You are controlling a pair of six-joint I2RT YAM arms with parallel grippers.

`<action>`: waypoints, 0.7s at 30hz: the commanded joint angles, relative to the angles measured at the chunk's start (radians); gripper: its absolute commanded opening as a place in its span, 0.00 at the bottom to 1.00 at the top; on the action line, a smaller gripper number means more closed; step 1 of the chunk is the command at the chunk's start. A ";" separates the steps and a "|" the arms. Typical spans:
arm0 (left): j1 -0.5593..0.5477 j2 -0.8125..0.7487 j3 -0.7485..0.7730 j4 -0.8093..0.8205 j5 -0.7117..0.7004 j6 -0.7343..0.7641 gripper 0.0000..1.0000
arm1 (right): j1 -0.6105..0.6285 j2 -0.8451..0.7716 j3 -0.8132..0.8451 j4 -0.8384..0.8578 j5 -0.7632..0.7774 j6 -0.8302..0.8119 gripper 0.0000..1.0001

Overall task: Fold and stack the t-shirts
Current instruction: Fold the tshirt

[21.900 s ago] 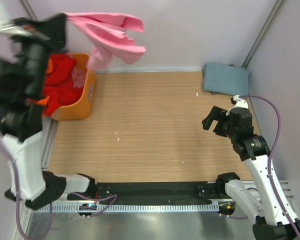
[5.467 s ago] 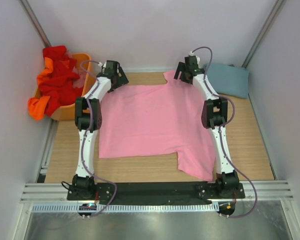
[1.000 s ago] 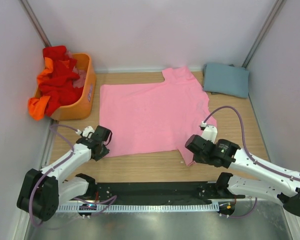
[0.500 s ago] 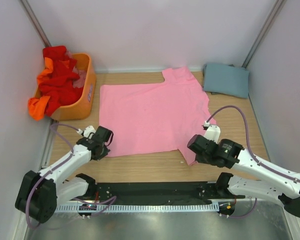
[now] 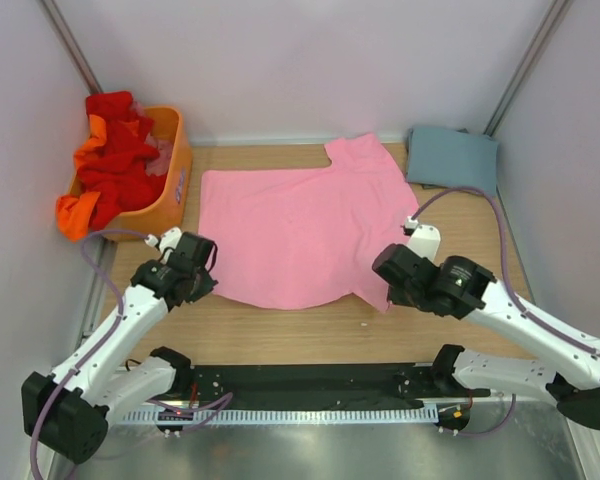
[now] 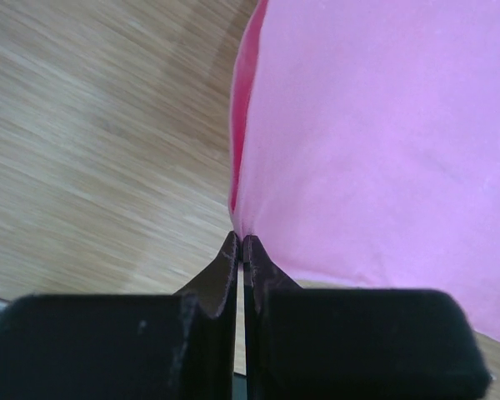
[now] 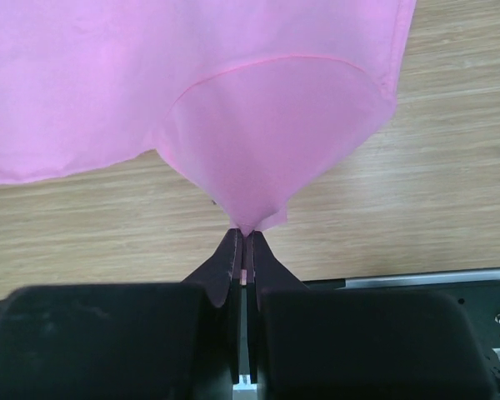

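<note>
A light pink t-shirt (image 5: 300, 225) lies spread on the wooden table, its near hem lifted at both corners. My left gripper (image 5: 208, 268) is shut on the near-left corner of the pink t-shirt (image 6: 375, 142), the cloth pinched at my fingertips (image 6: 242, 242). My right gripper (image 5: 385, 272) is shut on the near-right corner, the pink t-shirt (image 7: 267, 142) pulled into a cone at my right gripper (image 7: 244, 234). A folded grey-blue t-shirt (image 5: 452, 158) lies at the back right. Red and orange t-shirts (image 5: 108, 165) are heaped in the basket.
An orange plastic basket (image 5: 170, 195) stands at the back left against the wall. Bare wood (image 5: 310, 335) runs between the shirt's near edge and the black rail (image 5: 310, 380) at the front. Walls close the table on three sides.
My left gripper closed on the shirt's near-left corner. Both grippers then rose and moved away from the front edge, lifting the near hem.
</note>
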 commanded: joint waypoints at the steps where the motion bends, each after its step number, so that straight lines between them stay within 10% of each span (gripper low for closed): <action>1: 0.009 0.022 0.096 -0.077 -0.017 0.068 0.00 | -0.065 0.061 0.041 0.025 -0.013 -0.109 0.01; 21: 0.233 0.341 0.306 -0.016 0.168 0.312 0.00 | -0.427 0.351 0.243 0.122 -0.148 -0.468 0.01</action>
